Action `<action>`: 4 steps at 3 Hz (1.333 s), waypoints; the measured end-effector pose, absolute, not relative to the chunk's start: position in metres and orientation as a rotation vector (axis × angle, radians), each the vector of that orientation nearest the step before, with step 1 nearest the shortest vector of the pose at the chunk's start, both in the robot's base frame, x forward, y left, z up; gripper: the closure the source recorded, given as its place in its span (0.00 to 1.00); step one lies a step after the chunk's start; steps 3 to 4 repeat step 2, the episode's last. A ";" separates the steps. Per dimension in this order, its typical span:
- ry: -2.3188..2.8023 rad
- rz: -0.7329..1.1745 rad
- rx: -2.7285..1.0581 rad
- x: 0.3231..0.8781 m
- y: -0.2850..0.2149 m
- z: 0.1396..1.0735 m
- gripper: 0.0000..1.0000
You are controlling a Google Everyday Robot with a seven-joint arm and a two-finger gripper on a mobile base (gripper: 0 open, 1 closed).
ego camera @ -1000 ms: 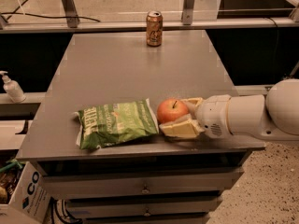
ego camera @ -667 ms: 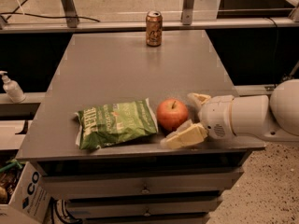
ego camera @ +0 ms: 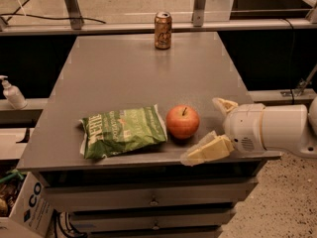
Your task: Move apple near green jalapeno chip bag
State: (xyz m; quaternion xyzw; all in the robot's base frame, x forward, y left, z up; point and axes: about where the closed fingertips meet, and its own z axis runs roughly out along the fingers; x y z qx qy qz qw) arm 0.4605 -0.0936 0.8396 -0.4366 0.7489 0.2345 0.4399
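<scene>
The red-orange apple (ego camera: 183,122) with a short dark stem stands on the grey table (ego camera: 124,68) near its front edge. The crinkled green jalapeno chip bag (ego camera: 123,131) lies flat right beside it on the left, its edge almost touching the apple. My gripper (ego camera: 210,129) is at the front right of the table, to the right of the apple and apart from it. Its two pale fingers (ego camera: 208,151) are spread open with nothing between them. The white arm reaches in from the right.
A brown-gold drink can (ego camera: 163,29) stands upright at the table's far edge. A white pump bottle (ego camera: 12,93) sits on a ledge to the left. A cardboard box (ego camera: 25,207) is on the floor at lower left. Drawers run under the table front.
The gripper opened wider and drew back to the right. The apple stays on the table beside the chip bag.
</scene>
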 end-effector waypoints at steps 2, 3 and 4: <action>1.892 0.460 -0.908 0.401 -0.153 0.858 0.00; 1.892 0.460 -0.908 0.401 -0.153 0.858 0.00; 1.892 0.460 -0.908 0.401 -0.153 0.858 0.00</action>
